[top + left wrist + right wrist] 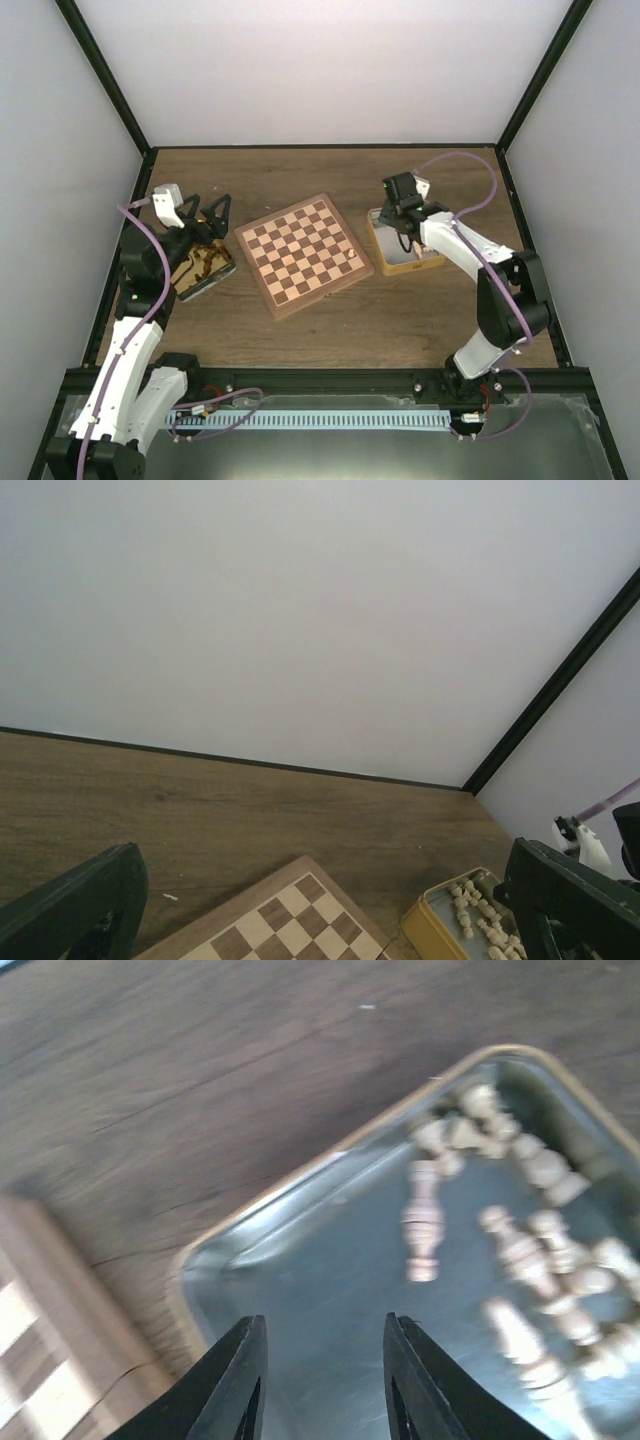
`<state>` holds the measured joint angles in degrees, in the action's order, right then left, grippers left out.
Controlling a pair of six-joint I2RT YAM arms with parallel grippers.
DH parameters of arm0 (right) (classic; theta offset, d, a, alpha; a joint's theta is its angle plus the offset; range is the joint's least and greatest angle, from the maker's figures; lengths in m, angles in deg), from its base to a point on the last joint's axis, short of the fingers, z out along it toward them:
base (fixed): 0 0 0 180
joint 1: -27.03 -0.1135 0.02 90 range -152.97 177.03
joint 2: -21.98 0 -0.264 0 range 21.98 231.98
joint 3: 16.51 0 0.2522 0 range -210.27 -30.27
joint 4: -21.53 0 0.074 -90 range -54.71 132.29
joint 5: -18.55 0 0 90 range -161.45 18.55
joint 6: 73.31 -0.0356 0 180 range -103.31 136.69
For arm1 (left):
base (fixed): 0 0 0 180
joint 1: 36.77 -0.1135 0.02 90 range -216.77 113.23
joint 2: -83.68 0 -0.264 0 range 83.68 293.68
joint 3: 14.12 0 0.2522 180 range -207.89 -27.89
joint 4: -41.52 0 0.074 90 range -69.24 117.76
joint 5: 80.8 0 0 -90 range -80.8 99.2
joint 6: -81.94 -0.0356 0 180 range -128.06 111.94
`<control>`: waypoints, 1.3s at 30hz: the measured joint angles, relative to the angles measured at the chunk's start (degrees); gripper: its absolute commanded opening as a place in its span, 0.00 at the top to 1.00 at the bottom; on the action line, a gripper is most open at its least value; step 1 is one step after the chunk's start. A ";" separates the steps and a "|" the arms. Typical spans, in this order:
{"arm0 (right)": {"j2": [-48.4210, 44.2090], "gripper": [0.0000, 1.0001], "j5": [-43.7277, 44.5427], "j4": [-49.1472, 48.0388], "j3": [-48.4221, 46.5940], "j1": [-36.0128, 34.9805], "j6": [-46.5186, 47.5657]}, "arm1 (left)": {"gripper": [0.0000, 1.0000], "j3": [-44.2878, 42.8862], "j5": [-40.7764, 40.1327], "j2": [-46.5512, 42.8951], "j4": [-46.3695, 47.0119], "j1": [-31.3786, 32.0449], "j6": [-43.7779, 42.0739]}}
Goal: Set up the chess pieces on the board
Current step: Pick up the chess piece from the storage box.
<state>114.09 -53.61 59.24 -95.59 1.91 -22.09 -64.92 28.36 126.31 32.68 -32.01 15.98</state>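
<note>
**A:** Where is the right gripper, and is it holding anything?

**B:** The right gripper (323, 1320) hangs over a metal tin (330, 1155). Its two fingers are parted with nothing between them. Bare tin floor lies beneath it. The pale chess pieces (422, 1222) lie scattered from its 1 o'clock round to its 3 o'clock, most of them on their sides and touching.

**A:** And further out?

**B:** From above, that tin sits just beside the board (300, 250), at the board's 3 o'clock. The board is almost bare, with a lone pale piece (354, 267) near its right corner. At the board's 9 o'clock is a second tin (228, 268) holding dark pieces (205, 258). The left gripper (207, 215) hovers above it, spread wide and empty.

**A:** What could go wrong from here?

**B:** The pieces are tiny and bunched together. The fingers could pinch two at once, or squeeze a lying piece so that it shoots out sideways. A finger could also catch the rim and drag the tin.

**A:** How many of each thing?

**B:** There are two arms, two tins and one board, and seemingly one piece on the board. Roughly a dozen pale pieces are in the tin, too blurred for an exact count. The dark ones are too small to count.
</note>
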 measured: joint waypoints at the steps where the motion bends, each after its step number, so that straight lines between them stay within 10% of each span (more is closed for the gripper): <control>1: 0.09 0.68 0.22 -0.11 0.61 1.57 -0.22 | 0.00 0.00 0.00 0.00 0.00 0.00 0.00; 39: 14.05 0.95 -5.38 -6.60 1.75 8.94 7.02 | 0.00 1.20 -0.92 0.42 1.53 0.00 1.31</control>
<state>128.15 -58.98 52.64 -93.84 10.84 -15.08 -63.72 27.44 126.72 34.21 -32.01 17.29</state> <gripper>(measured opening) 0.116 0.998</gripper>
